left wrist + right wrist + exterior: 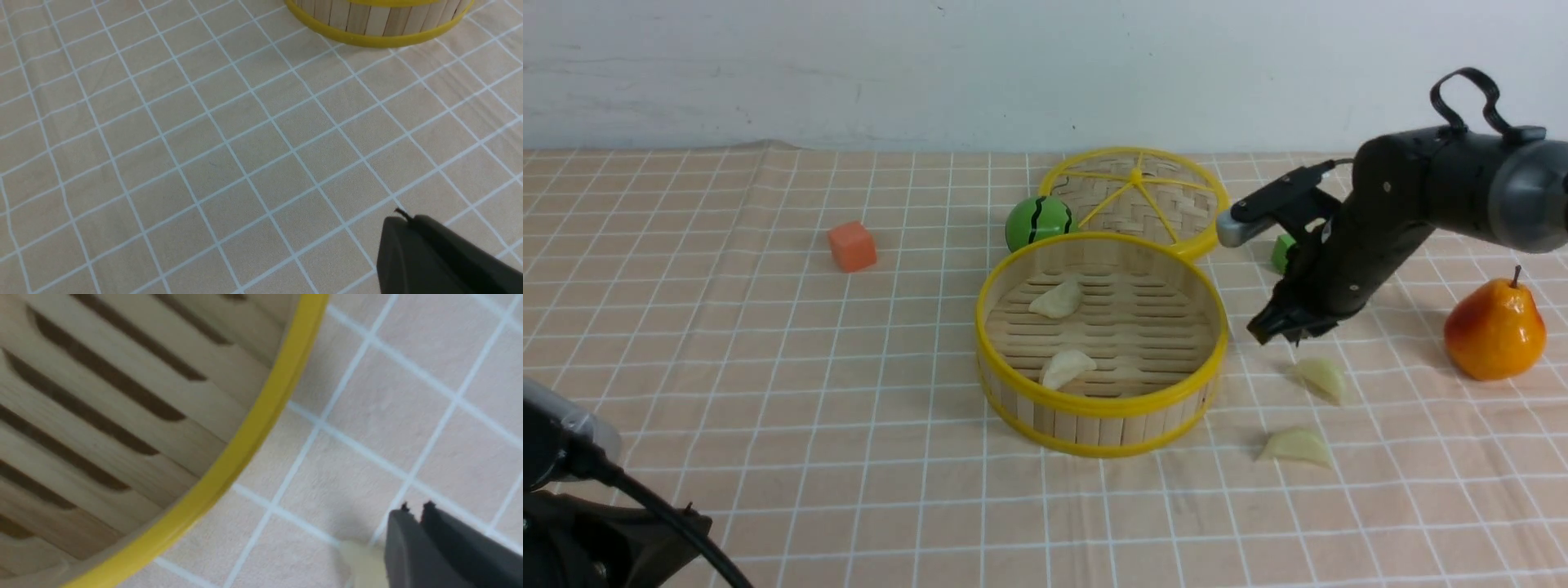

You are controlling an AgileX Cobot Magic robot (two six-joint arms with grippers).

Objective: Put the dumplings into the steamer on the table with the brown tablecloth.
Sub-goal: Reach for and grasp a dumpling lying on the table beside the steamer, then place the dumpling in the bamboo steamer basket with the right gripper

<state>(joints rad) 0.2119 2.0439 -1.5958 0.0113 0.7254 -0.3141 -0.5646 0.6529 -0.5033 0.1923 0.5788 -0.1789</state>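
Observation:
The round bamboo steamer (pixel 1103 408) stands mid-table on the brown tablecloth (pixel 768 367). Two dumplings lie on its slatted floor, one at the back (pixel 1055 300) and one near the front wall (pixel 1066 367). Two more dumplings rest on the cloth to its right, one nearer the steamer's height (pixel 1319 377) and one closer to me (pixel 1297 447). My right gripper (pixel 1278 327) hangs just above and left of the first of these, jaws shut with nothing between them. The right wrist view shows that gripper (pixel 416 508) with the dumpling (pixel 363 563) beside one finger, next to the steamer's rim (pixel 253 428). My left gripper (pixel 402 216) is shut over bare cloth.
The woven lid (pixel 1135 196) leans behind the steamer, with a green striped ball (pixel 1039 222) at its left. An orange cube (pixel 852 246) sits far left. A small green cube (pixel 1284 253) is partly hidden behind the right arm. A toy pear (pixel 1494 331) stands at far right.

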